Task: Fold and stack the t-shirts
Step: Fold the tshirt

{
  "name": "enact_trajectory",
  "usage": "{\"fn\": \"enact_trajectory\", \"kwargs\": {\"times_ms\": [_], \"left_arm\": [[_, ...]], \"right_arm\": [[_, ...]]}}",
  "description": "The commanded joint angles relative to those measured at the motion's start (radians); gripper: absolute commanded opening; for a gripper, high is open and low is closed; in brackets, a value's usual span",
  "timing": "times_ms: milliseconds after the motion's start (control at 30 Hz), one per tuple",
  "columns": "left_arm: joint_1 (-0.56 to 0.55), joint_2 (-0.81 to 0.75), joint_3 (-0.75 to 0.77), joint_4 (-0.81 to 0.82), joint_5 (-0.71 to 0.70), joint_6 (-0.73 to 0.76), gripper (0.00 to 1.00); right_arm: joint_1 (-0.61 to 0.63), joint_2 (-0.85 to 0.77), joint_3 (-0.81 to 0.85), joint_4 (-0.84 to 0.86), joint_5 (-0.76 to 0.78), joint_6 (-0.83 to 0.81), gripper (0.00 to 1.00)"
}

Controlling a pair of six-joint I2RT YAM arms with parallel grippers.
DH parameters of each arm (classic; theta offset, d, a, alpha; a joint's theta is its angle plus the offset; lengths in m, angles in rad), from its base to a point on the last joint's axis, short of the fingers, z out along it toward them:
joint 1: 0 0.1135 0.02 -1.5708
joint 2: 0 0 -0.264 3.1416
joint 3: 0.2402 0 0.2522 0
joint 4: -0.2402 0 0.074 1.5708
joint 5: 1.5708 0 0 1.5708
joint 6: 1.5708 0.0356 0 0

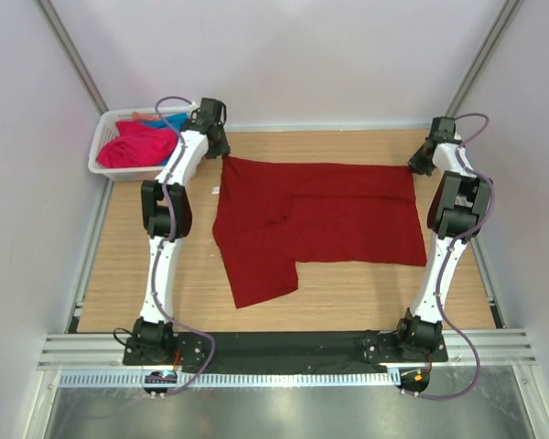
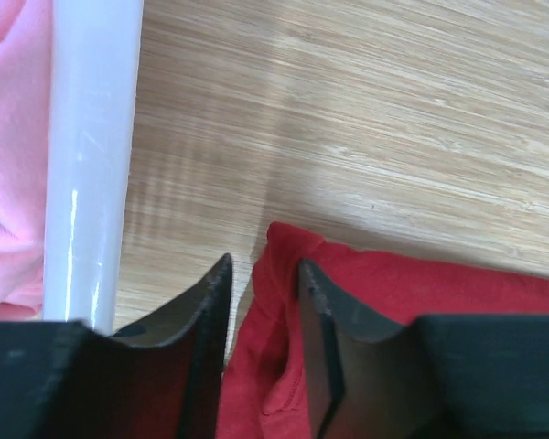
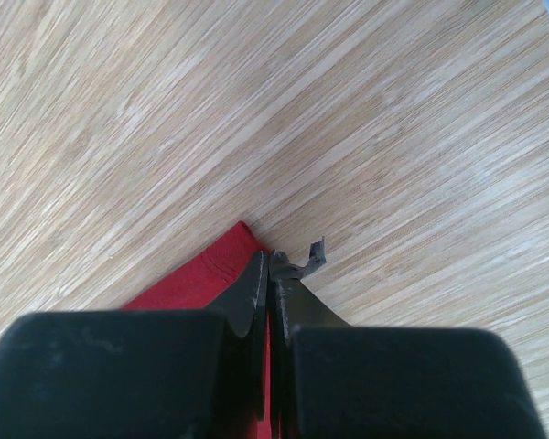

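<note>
A dark red t-shirt (image 1: 320,215) lies spread on the wooden table, its front part folded over and one sleeve pointing toward the near edge. My left gripper (image 1: 218,146) is at the shirt's far left corner. In the left wrist view its jaws (image 2: 265,265) stand apart with a raised fold of the red cloth (image 2: 421,283) between them. My right gripper (image 1: 419,163) is at the far right corner. In the right wrist view it (image 3: 270,258) is shut, pinching the edge of the red shirt (image 3: 201,274). A bright pink t-shirt (image 1: 137,146) and a turquoise one (image 1: 172,121) lie in the basket.
The white lattice basket (image 1: 105,137) stands at the far left corner of the table, its rim (image 2: 87,165) close beside my left fingers, with pink cloth (image 2: 9,137) inside. Bare wood (image 1: 366,293) lies in front of the shirt. White walls enclose the table.
</note>
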Motion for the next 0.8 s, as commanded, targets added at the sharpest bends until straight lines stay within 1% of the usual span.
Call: {"fn": "enact_trajectory", "kwargs": {"times_ms": [0,67,167,200,233,300,333,367,400,433,467,567,600,633,667,700,733,767], "left_arm": [[0.004,-0.061,0.003,0.053,0.061,0.011,0.38],[0.004,-0.081,0.006,0.061,0.067,0.017,0.39],[-0.001,-0.143,0.005,0.026,0.044,0.023,0.40],[-0.005,-0.161,0.000,0.009,0.016,0.025,0.40],[-0.014,-0.179,-0.008,-0.009,0.000,0.029,0.40],[-0.046,-0.242,-0.058,-0.065,-0.028,0.040,0.42],[-0.060,-0.267,-0.087,-0.077,-0.050,0.045,0.43],[-0.073,-0.325,-0.128,-0.086,-0.054,0.045,0.45],[-0.100,-0.350,-0.215,-0.082,-0.050,0.049,0.45],[-0.112,-0.379,-0.266,-0.080,-0.044,0.049,0.45],[-0.123,-0.426,-0.341,-0.089,-0.031,0.045,0.45],[-0.152,-0.512,-0.464,-0.109,0.050,0.017,0.45],[-0.154,-0.596,-0.582,-0.100,0.105,-0.013,0.46],[-0.155,-0.639,-0.642,-0.080,0.105,-0.030,0.46],[-0.155,-0.695,-0.717,-0.039,0.143,-0.045,0.47],[-0.155,-0.785,-0.838,-0.022,0.154,-0.065,0.49],[-0.155,-0.831,-0.906,-0.007,0.154,-0.096,0.50],[-0.154,-0.868,-0.960,0.009,0.210,-0.110,0.51]], "right_arm": [[-0.017,-0.015,-0.008,-0.013,0.047,-0.006,0.01],[-0.019,-0.010,0.026,-0.042,0.048,-0.009,0.01],[-0.017,-0.006,0.084,-0.134,0.062,-0.003,0.08],[-0.017,-0.012,0.118,-0.157,0.071,0.008,0.21],[-0.017,-0.019,0.130,-0.198,0.082,0.014,0.27],[-0.019,-0.052,0.163,-0.242,0.114,0.025,0.37],[-0.017,-0.062,0.172,-0.293,0.128,0.029,0.39],[-0.019,-0.079,0.183,-0.324,0.158,0.040,0.42],[-0.019,-0.088,0.205,-0.366,0.179,0.057,0.46],[-0.019,-0.099,0.212,-0.436,0.189,0.068,0.47],[-0.019,-0.122,0.210,-0.469,0.200,0.075,0.48],[-0.019,-0.168,0.178,-0.614,0.223,0.124,0.49],[-0.019,-0.215,0.158,-0.675,0.244,0.161,0.49],[-0.019,-0.243,0.129,-0.690,0.246,0.161,0.49],[-0.019,-0.283,0.039,-0.693,0.242,0.192,0.49],[-0.019,-0.352,-0.007,-0.691,0.240,0.207,0.49],[-0.017,-0.393,-0.058,-0.684,0.234,0.223,0.49],[-0.019,-0.429,-0.172,-0.667,0.219,0.253,0.48]]}}
